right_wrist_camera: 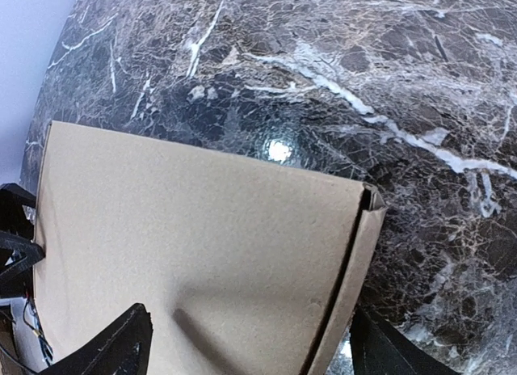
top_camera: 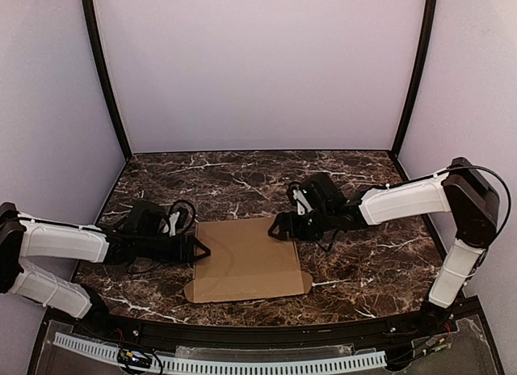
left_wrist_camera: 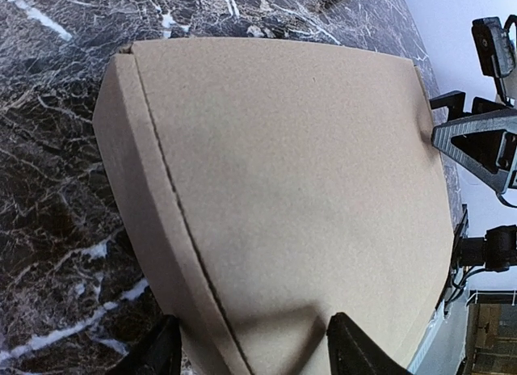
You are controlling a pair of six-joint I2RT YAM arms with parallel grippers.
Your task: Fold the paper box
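Observation:
The paper box [top_camera: 246, 258] is a shallow brown cardboard mailer lying shut and flat in the middle of the marble table [top_camera: 363, 270]. My left gripper [top_camera: 199, 250] is open at the box's left edge. In the left wrist view the box [left_wrist_camera: 283, 173] fills the frame and the left gripper [left_wrist_camera: 254, 355] straddles its side wall, one finger over the lid and one outside. My right gripper [top_camera: 283, 227] is open at the box's far right corner. In the right wrist view the right gripper [right_wrist_camera: 246, 351] straddles the box's [right_wrist_camera: 186, 238] right wall in the same way.
Small rounded flap tabs stick out at the box's near corners [top_camera: 188, 292]. Pale walls with black posts [top_camera: 105, 76] close off the back and sides. A white perforated rail [top_camera: 266, 364] runs along the near edge.

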